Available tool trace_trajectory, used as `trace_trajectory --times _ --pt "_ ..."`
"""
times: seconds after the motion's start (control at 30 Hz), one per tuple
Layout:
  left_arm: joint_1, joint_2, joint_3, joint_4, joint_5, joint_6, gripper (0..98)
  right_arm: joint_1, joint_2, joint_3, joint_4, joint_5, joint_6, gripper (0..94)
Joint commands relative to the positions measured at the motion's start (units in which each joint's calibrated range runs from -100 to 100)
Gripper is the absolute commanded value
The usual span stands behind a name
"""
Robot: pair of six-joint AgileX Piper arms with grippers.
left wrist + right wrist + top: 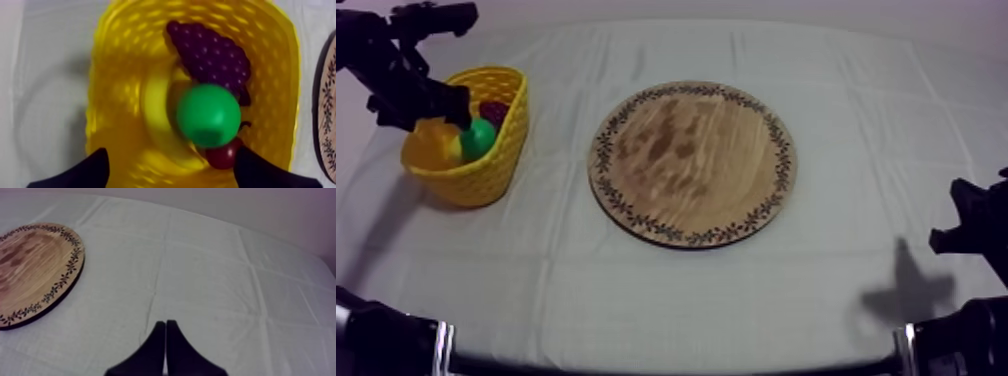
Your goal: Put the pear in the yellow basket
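Left gripper is hanging over the yellow basket, fingers spread wide with nothing between them. Pear is lying inside the basket, resting on the banana, touching the bunch of grapes and covering a small part of the small red fruit. Wooden board is sitting bare at mid-table. Right gripper is idling low over the cloth beside the board, fingers pressed together in a narrow wedge.

Judgement: the drop looks done, and the step in hand is getting clear of the basket. Doing it well means going straight up with the fingers kept apart and staying off the basket wall. The pear is perching on rounded fruit, so a brush against the wall could be tipping it or dragging the basket.

Hard to make out:
- Whether the pear is sitting settled or only balancing, as the contact beneath it is hidden.
- The banana's ends, which are lying under the pear and the grapes.
- In the top view the left arm is covering the basket's left rim, and the pear is showing as a green patch behind the wall
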Motion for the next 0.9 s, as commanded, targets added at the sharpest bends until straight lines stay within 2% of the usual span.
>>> trace_trajectory --times 0.0,0.4,0.67,0.77,0.87 --pt "-0.4 -0.56 -0.51 -0.09 -0.77 -0.05 94.5 -0.03 0.01 0.05 0.0 0.0 -0.03 0.5" --pt "-1.96 -11.06 -0.28 -0.24 -5.63 -0.32 64.1 0.03 0.01 0.05 0.0 0.0 -0.03 0.5" --pt "-1.2 -27.05 5.63 0.37 -6.5 -3.81 37.7 0.05 0.01 0.05 0.0 0.0 -0.03 0.5" --pt "-0.37 -34.45 7.29 1.32 -5.88 -5.37 24.4 0.05 0.01 0.05 0.0 0.0 -0.03 0.5" --pt "-0.26 -41.98 10.43 2.41 -6.31 -6.58 17.4 0.05 0.01 0.05 0.0 0.0 -0.03 0.5"
